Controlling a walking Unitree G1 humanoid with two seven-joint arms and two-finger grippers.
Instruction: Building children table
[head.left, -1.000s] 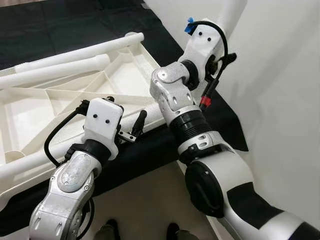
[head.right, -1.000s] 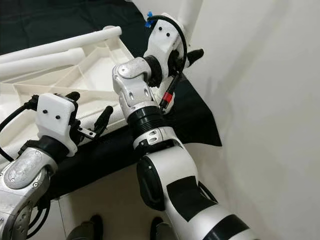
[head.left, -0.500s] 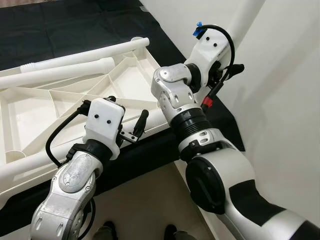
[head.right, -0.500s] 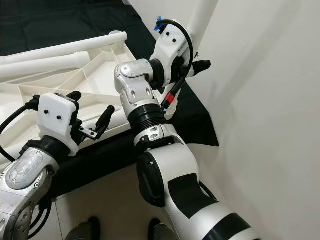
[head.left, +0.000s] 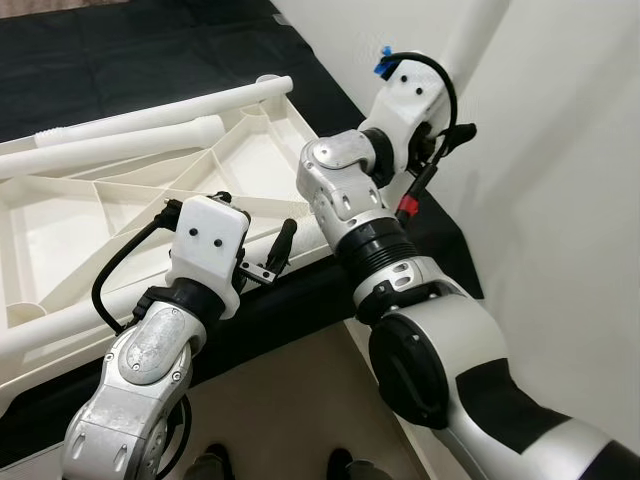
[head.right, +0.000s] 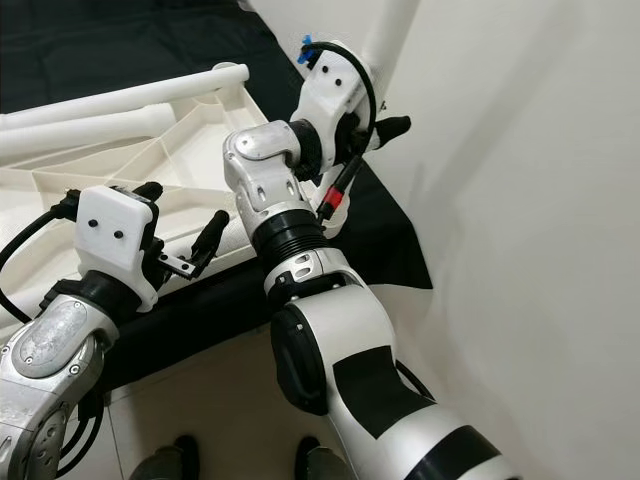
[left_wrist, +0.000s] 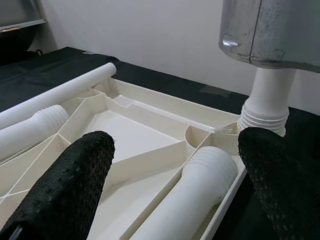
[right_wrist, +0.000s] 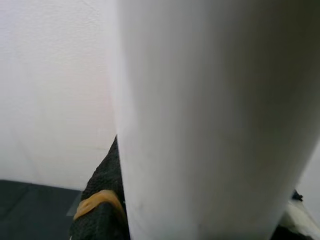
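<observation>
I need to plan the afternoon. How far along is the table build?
Early on. Done: the white tabletop lies upside down on the black cloth. In hand: the right tool grips one white leg standing upright at the tabletop's corner socket; whether it is fully seated cannot be told. The left tool hovers open over the near edge. Left: three more legs lying across the tabletop.

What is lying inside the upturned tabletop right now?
Inside the white tabletop, two loose white legs lie across its ribbed underside and another along its near edge. The right arm hides the corner socket where the upright leg stands.
</observation>
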